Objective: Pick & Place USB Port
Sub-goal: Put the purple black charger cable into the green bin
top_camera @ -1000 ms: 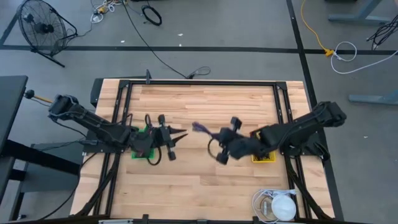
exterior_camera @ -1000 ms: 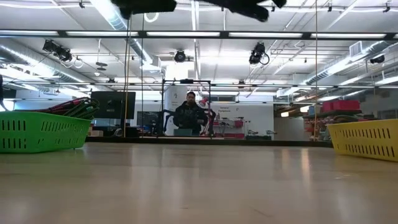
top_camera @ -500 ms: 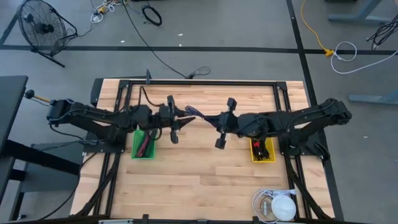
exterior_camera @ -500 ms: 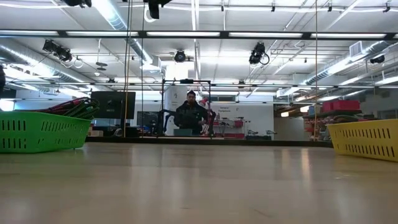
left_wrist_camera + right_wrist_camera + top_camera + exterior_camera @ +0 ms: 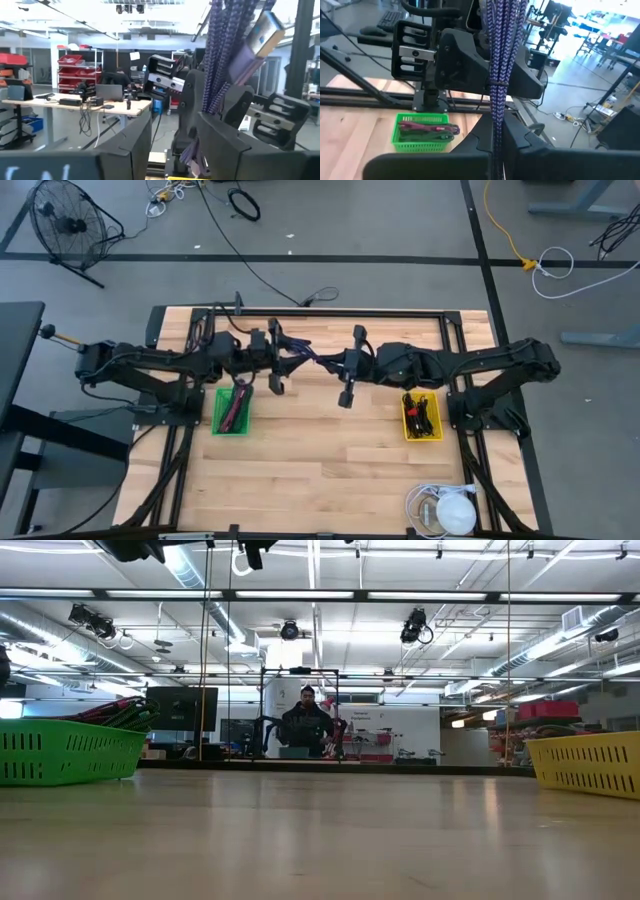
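Above the table's (image 5: 320, 470) middle, nearer its far edge, the purple cable (image 5: 318, 361) is clamped by only the right gripper (image 5: 340, 366), with the left gripper open, so the right grip should be released only once the left is judged firm.

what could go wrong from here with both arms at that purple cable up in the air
1. Only the right gripper appears to hold the purple braided cable in mid-air; if that grip loosens, it could slip.
2. A release here would likely drop it on bare table, between the green basket and yellow basket.
3. The grippers sit close together, so they could collide.
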Robot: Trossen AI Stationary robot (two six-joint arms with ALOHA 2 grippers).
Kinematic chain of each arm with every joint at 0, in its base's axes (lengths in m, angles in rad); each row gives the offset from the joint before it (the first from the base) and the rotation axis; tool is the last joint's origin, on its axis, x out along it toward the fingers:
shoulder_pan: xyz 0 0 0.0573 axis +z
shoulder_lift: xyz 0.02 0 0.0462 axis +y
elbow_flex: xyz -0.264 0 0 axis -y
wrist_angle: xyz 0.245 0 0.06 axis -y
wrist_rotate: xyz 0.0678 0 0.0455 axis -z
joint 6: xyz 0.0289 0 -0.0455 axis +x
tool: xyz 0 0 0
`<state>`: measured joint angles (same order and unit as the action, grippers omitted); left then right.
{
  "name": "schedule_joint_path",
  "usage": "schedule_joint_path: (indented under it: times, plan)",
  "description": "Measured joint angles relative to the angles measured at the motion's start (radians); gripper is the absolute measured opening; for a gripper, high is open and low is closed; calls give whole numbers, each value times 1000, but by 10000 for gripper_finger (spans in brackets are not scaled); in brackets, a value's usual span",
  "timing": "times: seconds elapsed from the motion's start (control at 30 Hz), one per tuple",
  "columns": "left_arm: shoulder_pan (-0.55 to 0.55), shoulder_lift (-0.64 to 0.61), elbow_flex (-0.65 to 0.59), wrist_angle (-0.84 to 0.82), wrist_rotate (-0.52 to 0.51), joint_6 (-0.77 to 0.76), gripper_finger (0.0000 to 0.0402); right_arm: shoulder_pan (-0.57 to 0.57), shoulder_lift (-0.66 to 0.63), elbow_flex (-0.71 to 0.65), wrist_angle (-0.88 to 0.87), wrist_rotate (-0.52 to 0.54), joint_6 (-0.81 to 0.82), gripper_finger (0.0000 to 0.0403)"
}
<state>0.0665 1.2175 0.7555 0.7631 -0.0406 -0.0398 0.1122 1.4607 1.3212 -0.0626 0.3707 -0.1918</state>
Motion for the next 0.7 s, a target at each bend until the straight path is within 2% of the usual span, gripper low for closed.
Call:
schedule_joint_path:
  times: [0.23,0.53,0.7]
  plan:
    - [8,0,0,6,44,-19,167,-34,3,0,8,-58,-5,6]
    - [7,0,0,-1,46,-19,167,-52,-4,0,-10,-60,-11,5]
    - [0,0,2,0,83,-22,168,-62,-24,-3,-36,-28,-7,4]
